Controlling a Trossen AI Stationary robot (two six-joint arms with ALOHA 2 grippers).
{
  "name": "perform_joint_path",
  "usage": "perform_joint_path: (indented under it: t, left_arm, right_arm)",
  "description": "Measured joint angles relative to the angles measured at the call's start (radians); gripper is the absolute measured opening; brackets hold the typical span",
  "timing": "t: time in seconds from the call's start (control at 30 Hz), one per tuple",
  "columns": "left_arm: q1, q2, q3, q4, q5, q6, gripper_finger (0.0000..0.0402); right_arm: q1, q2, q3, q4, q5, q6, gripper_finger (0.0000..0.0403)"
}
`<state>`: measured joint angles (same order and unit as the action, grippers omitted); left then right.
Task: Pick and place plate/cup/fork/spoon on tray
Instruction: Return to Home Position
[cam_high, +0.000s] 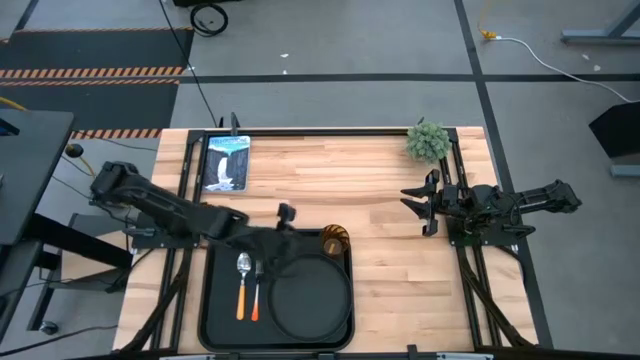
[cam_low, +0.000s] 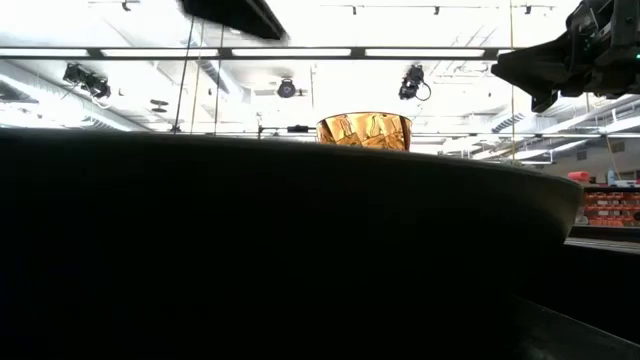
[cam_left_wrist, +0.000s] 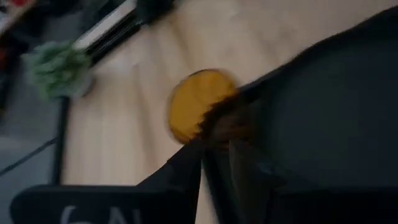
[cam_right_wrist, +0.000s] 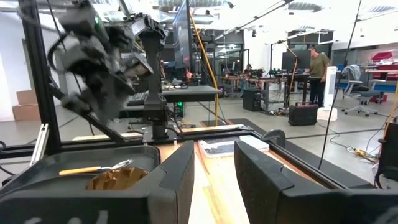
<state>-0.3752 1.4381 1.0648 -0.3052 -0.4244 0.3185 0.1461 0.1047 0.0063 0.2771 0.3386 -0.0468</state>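
Tableware sits gathered on the large black rectangular tray (cam_high: 215, 330) with rounded corners and a raised rim, lower centre of the high view. The round flat matte-black plate (cam_high: 312, 295) fills the tray's right half. To its left, the small spoon with a silver oval bowl and orange-yellow handle (cam_high: 242, 285) and the small fork with silver tines and orange-red handle (cam_high: 256, 297) lie side by side, handles toward the bottom edge of the frame. The small amber-orange translucent tumbler (cam_high: 334, 241) stands upright in the tray's upper right corner, just beside the plate's rim.

Low view: the tumbler's rim (cam_low: 364, 129) shows upper centre, above a broad dark mass that fills most of the frame.

Left gripper (cam_high: 284, 218): above the tray's upper edge, centre of the high view, arm reaching in from the left. Fingers (cam_left_wrist: 186, 171) in the left wrist view appear dark and blurred, with a narrow gap between them and nothing seen held; how far apart they are, cannot tell. The tumbler (cam_left_wrist: 198, 104) lies just past them in that view.

Right gripper (cam_high: 418, 203): over bare wooden tabletop (cam_high: 400, 260) at right of centre in the high view, well apart from the tray. Fingers (cam_right_wrist: 177, 168) spread apart, empty.

Other items: small green fuzzy plant (cam_high: 429, 141) at the table's upper right; rectangular picture card with a blue and white scene (cam_high: 226, 161) at upper left. A person (cam_right_wrist: 316, 71) stands far off in the room, upper right of the right wrist view.
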Motion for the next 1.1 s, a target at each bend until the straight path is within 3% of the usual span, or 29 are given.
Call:
perform_joint_path:
  t: [0.1, 0.27, 0.67, 0.9, 1.1]
  left_arm:
    - [-0.043, -0.092, 0.017, -0.091, 0.068, -0.06, 0.0083]
    - [-0.121, -0.269, 0.018, -0.183, 0.084, -0.144, 0.0073]
    - [-0.242, -0.653, 0.005, -0.238, 0.133, -0.174, 0.006]
    - [-0.251, -0.769, 0.005, -0.069, 0.13, -0.358, 0.0059]
    - [-0.251, -0.785, 0.005, -0.063, 0.131, -0.393, 0.0063]
  right_arm:
    - [0.0, 0.0, 0.0, -0.025, 0.0, 0.0, 0.0121]
    - [0.0, 0.002, 0.0, -0.214, 0.0, -0.001, 0.0121]
    - [0.0, 0.015, 0.0, -0.181, -0.003, -0.001, 0.0121]
    - [0.0, 0.015, 0.0, -0.181, -0.003, -0.001, 0.0121]
    - [0.0, 0.015, 0.0, -0.181, -0.003, -0.001, 0.0121]
